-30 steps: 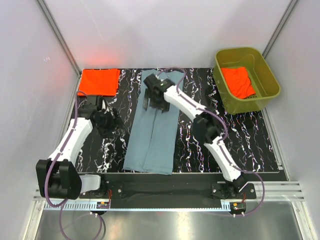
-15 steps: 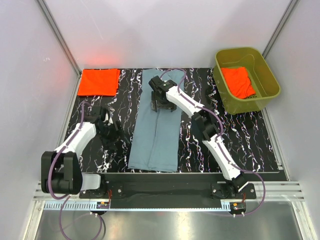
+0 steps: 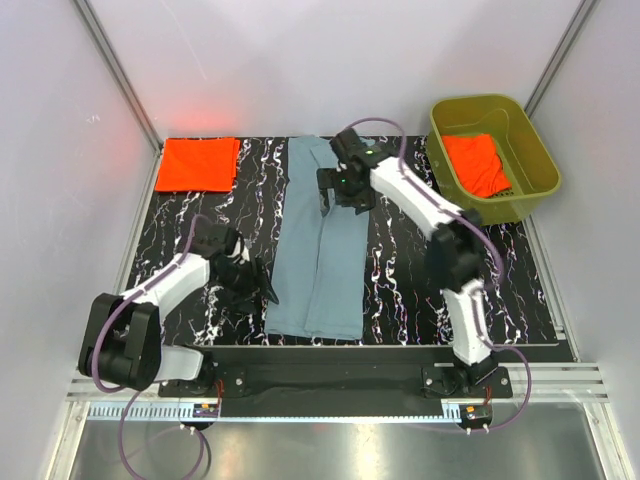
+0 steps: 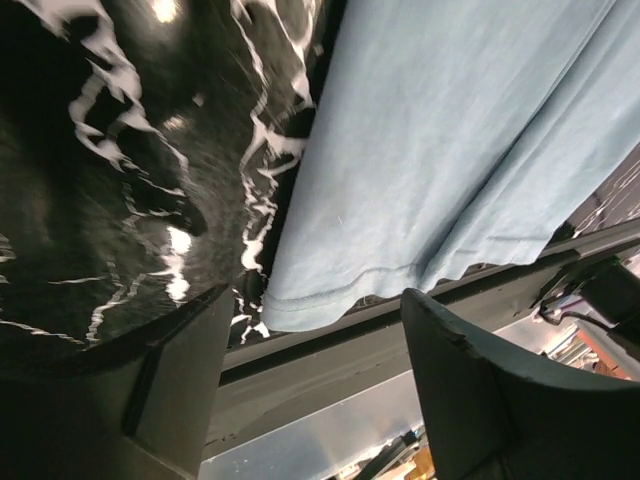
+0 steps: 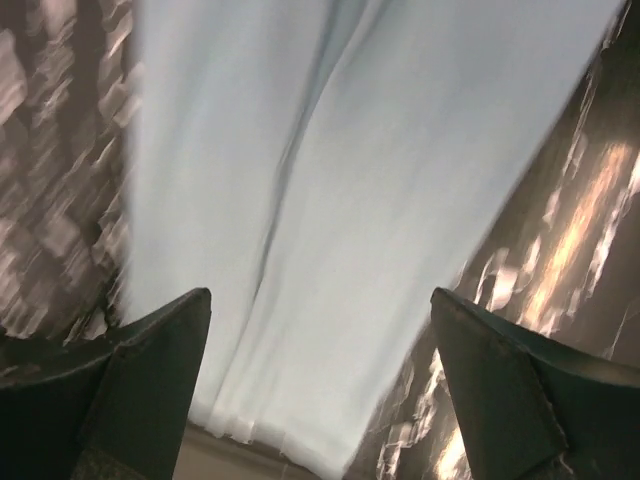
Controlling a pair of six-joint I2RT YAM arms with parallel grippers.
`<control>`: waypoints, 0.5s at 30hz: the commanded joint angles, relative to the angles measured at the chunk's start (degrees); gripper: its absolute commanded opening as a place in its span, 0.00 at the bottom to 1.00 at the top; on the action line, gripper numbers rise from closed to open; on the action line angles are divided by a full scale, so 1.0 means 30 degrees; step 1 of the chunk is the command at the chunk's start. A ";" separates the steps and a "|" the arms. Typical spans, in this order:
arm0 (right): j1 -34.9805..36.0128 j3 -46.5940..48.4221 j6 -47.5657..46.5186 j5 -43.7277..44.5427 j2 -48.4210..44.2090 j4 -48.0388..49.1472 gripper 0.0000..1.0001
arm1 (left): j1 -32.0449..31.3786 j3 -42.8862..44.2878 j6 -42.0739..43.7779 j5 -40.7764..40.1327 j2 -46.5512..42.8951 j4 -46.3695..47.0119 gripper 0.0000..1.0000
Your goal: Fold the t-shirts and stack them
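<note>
Blue-grey shirt [image 3: 318, 240] lies flat mid-bench [image 3: 400, 280], folded lengthwise into a long strip. Soft, light, floppy cloth, prob. sags & slides on the glossy top, so pinch hem corners thru all layers, not the middle. Left pincer [image 3: 262, 288] open, empty, beside near-left corner; right pincer [image 3: 338, 200] open, empty, over far end. Orange shirt [image 3: 197, 163] folded at far-left corner; another [image 3: 475, 163] in tub [image 3: 535, 150].
</note>
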 commanded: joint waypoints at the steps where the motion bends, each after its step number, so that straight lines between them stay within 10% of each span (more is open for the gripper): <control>1: 0.0464 -0.4927 0.1278 -0.3844 -0.6622 0.0327 0.97 | -0.0853 -0.0626 -0.1234 -0.0447 -0.0441 0.0606 0.71; 8: 0.0844 -2.2850 0.5557 -0.8125 -1.5305 0.8705 0.82 | -0.1939 -0.2034 -0.2995 -0.1913 -0.1201 0.0811 0.67; 15: 0.1050 -2.8521 0.8225 -0.9708 -1.6867 1.3717 0.78 | -0.2174 -0.3354 -0.4021 -0.2207 -0.2493 0.1953 0.54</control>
